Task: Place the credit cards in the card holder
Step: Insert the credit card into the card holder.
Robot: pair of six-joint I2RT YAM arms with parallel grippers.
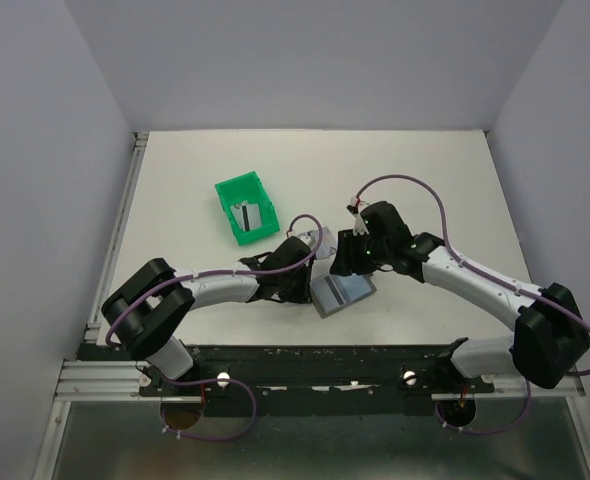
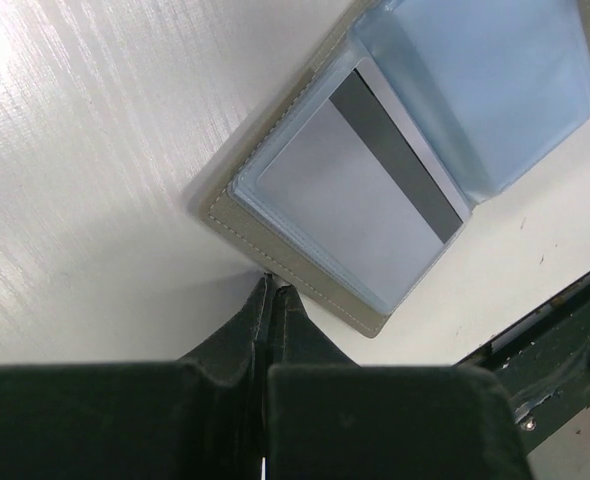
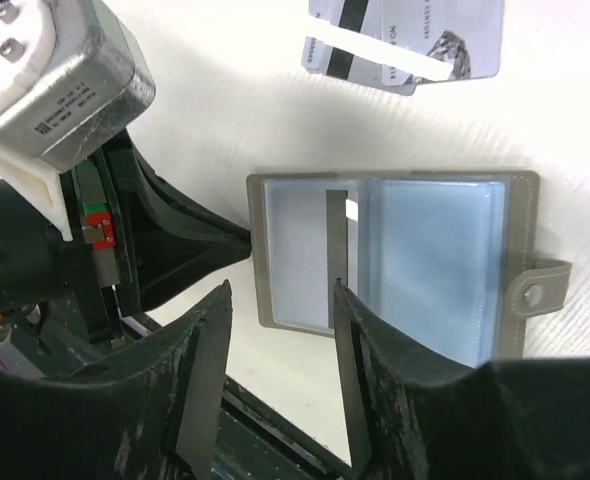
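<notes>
The card holder [image 1: 342, 293] lies open on the table, its light blue inside up [image 3: 425, 260] and its snap tab [image 3: 535, 290] at the right. One credit card [image 2: 360, 195] with a dark stripe sits in its left pocket [image 3: 300, 250]. Two more credit cards [image 3: 405, 40] lie overlapping on the table beyond it. My left gripper [image 2: 273, 287] is shut, its tips against the holder's grey edge [image 1: 310, 277]. My right gripper [image 3: 280, 295] hovers open over the holder's far edge with nothing between its fingers [image 1: 351, 255].
A green plastic bin [image 1: 245, 210] stands at the back left with another striped card [image 1: 247, 216] inside it. The table's front edge and a dark rail [image 2: 565, 340] run close in front of the holder. Both arms crowd the middle of the table.
</notes>
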